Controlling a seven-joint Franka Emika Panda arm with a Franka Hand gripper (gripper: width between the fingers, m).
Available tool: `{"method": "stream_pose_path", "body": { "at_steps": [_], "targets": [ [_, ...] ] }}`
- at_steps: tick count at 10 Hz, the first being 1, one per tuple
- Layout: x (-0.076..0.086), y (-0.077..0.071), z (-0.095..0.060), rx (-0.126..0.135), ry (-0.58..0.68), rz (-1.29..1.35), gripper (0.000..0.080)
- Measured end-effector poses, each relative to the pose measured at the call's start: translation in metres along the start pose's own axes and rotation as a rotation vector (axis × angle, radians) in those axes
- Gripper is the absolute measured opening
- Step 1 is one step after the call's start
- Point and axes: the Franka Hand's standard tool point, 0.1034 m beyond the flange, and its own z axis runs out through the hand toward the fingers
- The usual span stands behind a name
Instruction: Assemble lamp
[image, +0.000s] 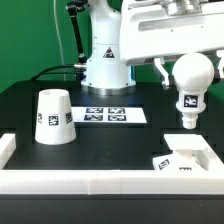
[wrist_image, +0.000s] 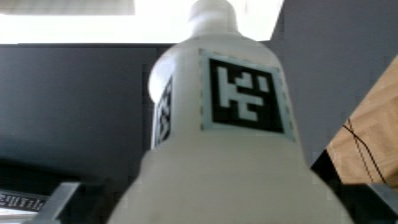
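Green backdrop, black table (image: 110, 145): your gripper (image: 180, 64) hangs at 3 o'clock in the exterior view, clamped on the bulb (image: 190, 85). The fingers themselves show on either side of the ball. The bulb is ball up and neck down, its tagged neck clear of the table and above the base (image: 186, 160), which sits at 5 o'clock against the rails (image: 60, 178). The shade (image: 54, 118) stands at 9 o'clock with its narrow end up, well apart from both. The marker board (image: 110, 115) lies at centre, in front of the arm's pedestal at 12 o'clock.

In the wrist view the bulb (wrist_image: 222, 150) fills the picture, tag facing the camera and neck pointing away from the wrist. Both finger tips show there, in the bottom corners.

The bulb looks like rigid white plastic, probably light and unlikely to flex. Its smooth, round surface may turn or slip between flat pads if you push the neck sideways against the base. The cylindrical neck would give a steadier hold, but it has to stay free to go into the base, so the ball grip suits this step. Keep the neck upright and bring it down gently.

The shade also looks light and stiff. Its sloping wall could slide in the pads, so a hold across the narrow top seems safest.
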Motion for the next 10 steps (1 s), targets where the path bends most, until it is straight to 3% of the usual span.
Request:
{"method": "stream_pose_path", "body": {
  "at_steps": [10],
  "targets": [
    [-0.013, 0.007, 0.020, -0.019, 0.033, -0.071, 0.0576]
  ]
}}
